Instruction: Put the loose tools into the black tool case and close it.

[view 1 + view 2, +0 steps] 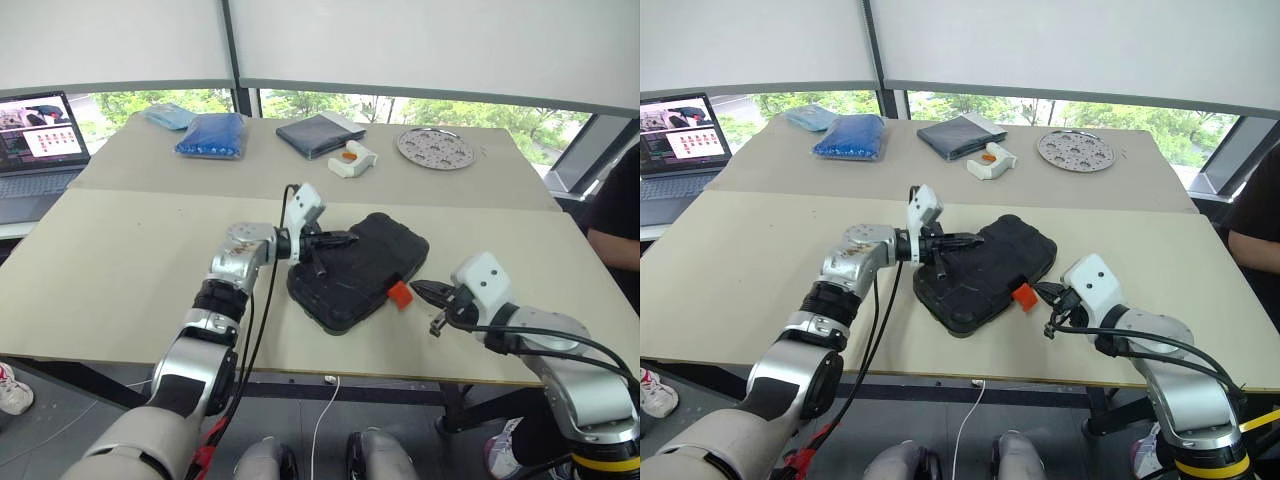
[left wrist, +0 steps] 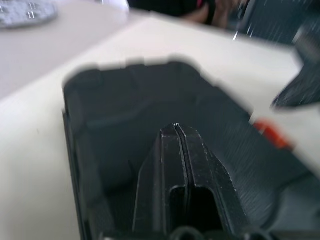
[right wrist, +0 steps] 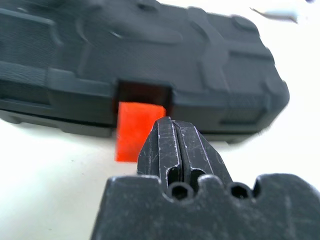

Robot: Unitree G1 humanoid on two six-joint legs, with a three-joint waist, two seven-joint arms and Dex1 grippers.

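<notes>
Orange latch tab (image 3: pixel 139 131) of black moulded plastic tool case (image 1: pixel 360 268): at 10 o'clock from right end effector (image 1: pixel 424 291) (fingers together, empty); left end effector (image 1: pixel 335 240), fingers together, over lid.

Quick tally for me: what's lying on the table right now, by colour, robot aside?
Black: 1, the closed tool case with its orange latch
Blue: 2, bright blue bag, pale blue packet
Dark navy: 1, folded pouch
White and orange: 1, small holder
Silver: 1, perforated round plate
Total: 6
</notes>
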